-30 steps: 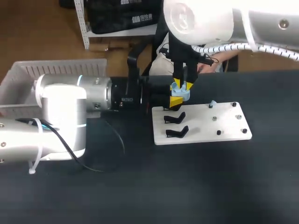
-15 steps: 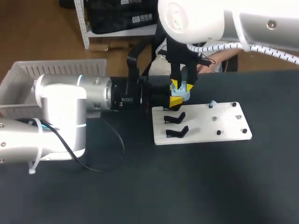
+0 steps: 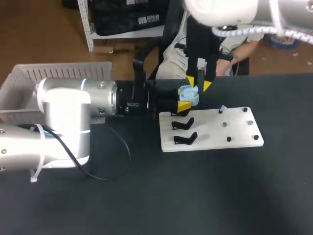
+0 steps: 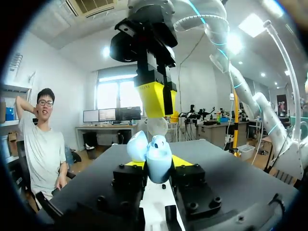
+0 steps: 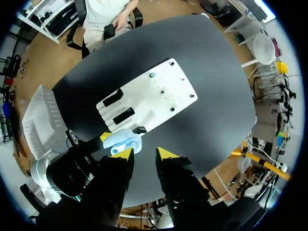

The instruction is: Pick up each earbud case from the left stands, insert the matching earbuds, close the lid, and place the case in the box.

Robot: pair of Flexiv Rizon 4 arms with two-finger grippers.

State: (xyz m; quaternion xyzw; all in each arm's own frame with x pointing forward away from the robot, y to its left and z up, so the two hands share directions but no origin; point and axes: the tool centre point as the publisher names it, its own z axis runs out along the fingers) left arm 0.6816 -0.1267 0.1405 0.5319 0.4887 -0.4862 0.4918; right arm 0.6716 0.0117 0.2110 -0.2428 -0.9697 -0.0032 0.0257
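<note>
Earbud case (image 3: 189, 96), pale blue with its lid open, sits clamped between the yellow tips of the left gripper (image 4: 158, 162), just off the far left corner of the white board (image 3: 230, 128). The right gripper (image 3: 199, 84) hangs directly above the case, with its fingers parted and nothing between them. Three black stands (image 3: 184, 123) sit on the board's left side. The slatted white box (image 3: 29, 78) stands at the far left of the table (image 3: 195, 196).

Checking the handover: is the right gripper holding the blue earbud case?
No, the right gripper is open with nothing between its fingers; the earbud case sits in the left gripper.
</note>
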